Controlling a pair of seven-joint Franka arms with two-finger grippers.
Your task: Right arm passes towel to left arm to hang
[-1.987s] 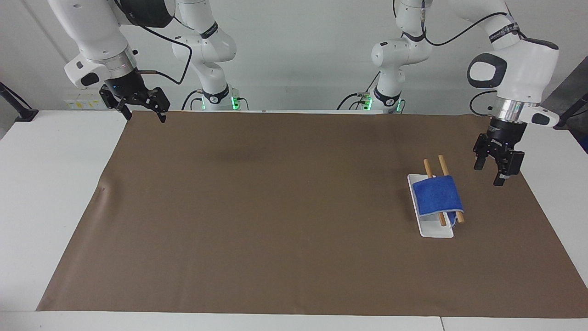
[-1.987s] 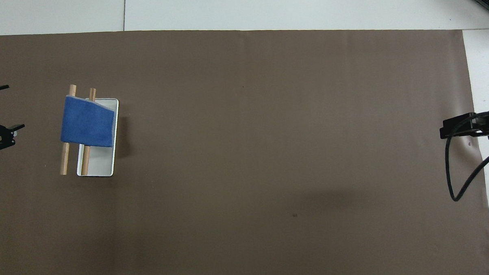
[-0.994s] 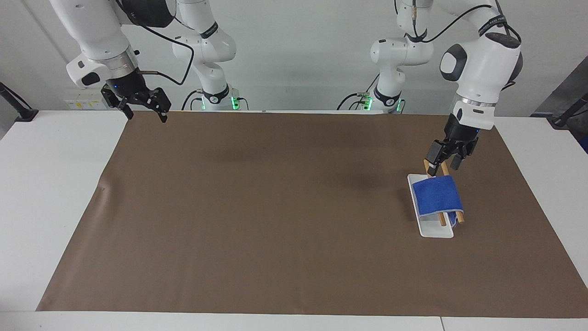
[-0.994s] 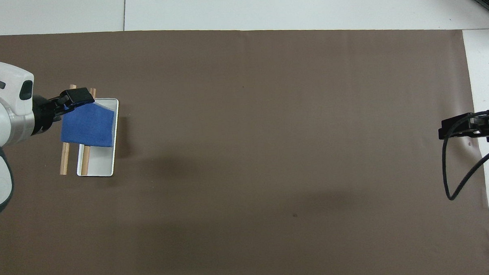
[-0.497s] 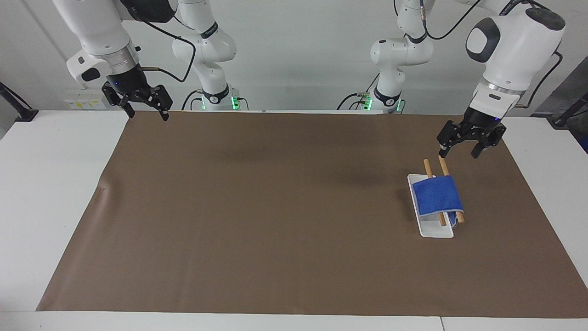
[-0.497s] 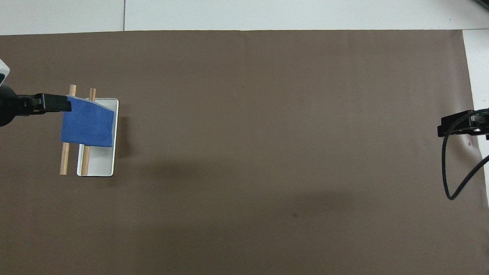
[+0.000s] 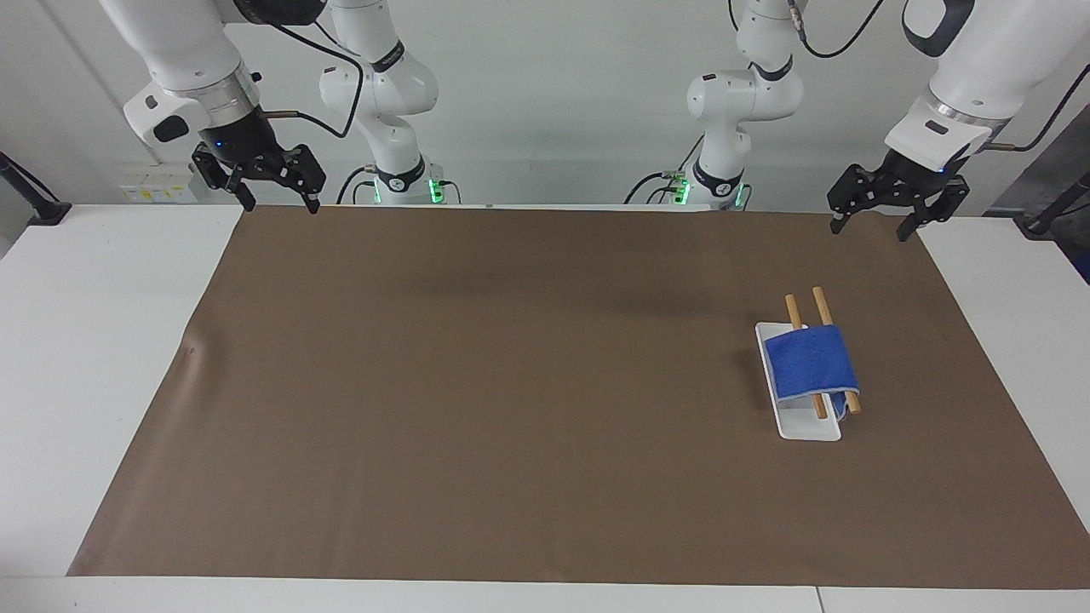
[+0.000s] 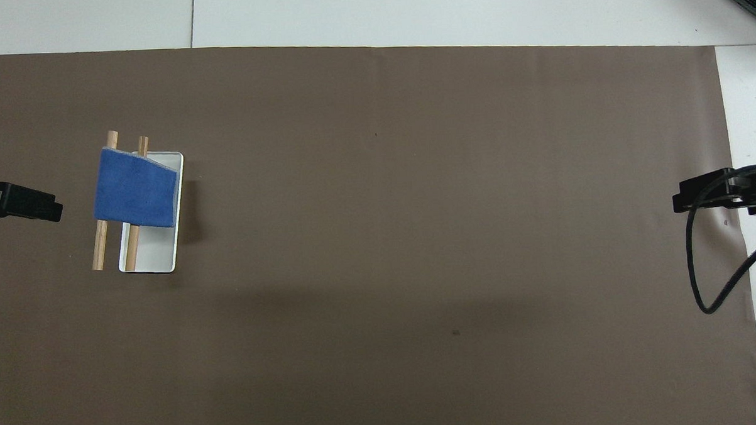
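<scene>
- Standing by the bench (image 7: 94, 340): white top, w/ a big brown mat (image 7: 511, 383) covering most of it, smooth and flat, small crease near the right arm's end.
- Towel (image 7: 811, 363) is draped over two wooden dowels (image 7: 822, 308) that run across a white rectangular tray (image 7: 805, 426), at the left arm's end of the mat. Royal blue, soft-looking, thin grey edging, one edge hanging down off the dowels.
- Dowels are round, light wood, parallel, sticking out past the towel on both ends; the tray is shallow w/ rounded corners.
- Nothing else sits on the mat around the rack; wide bare mat between it and the right arm's end.
- Left tool (image 7: 877, 223) is up in the air over the left arm's end of the mat, well apart from the towel; fingers spread wide, holding nothing.
- Right tool (image 7: 274, 201) hangs over the mat's edge at the right arm's end; also spread wide, nothing in it. Black cable (image 8: 707, 270) loops down from its wrist.
- From overhead only the tips of both tools poke in at the sides of the mat.
- White strip of bench shows round the mat on all sides.
</scene>
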